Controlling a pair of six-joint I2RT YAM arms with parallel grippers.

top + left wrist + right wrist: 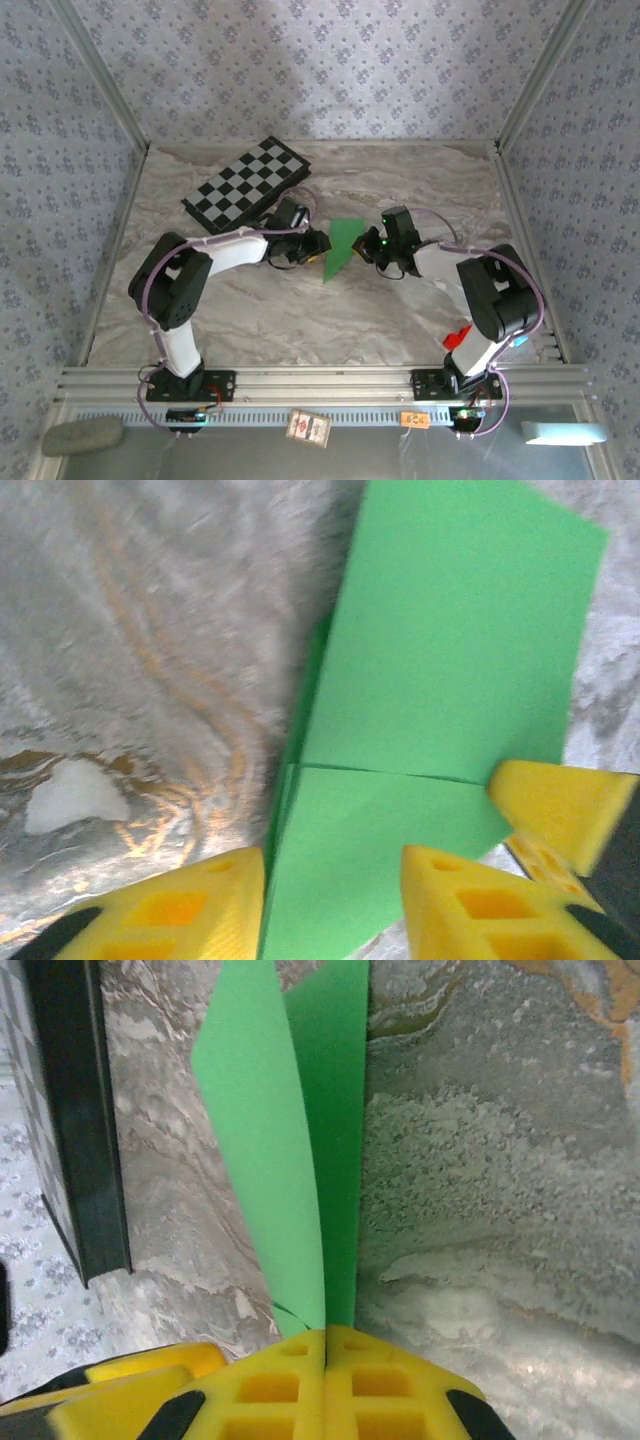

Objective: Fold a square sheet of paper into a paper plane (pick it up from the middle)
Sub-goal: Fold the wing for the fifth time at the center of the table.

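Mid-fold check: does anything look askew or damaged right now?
No clear damage. The folded bright-green paper plane has its layers splaying apart beyond the shut right gripper instead of lying flat. The black-and-white checkered board sits skewed at the back left.

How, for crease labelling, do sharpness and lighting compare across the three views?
Top external: even soft light, sharp, but the paper plane is small. Left wrist: the table looks blurred, the green creases readable. Right wrist: crisp, folds well lit above the right gripper.
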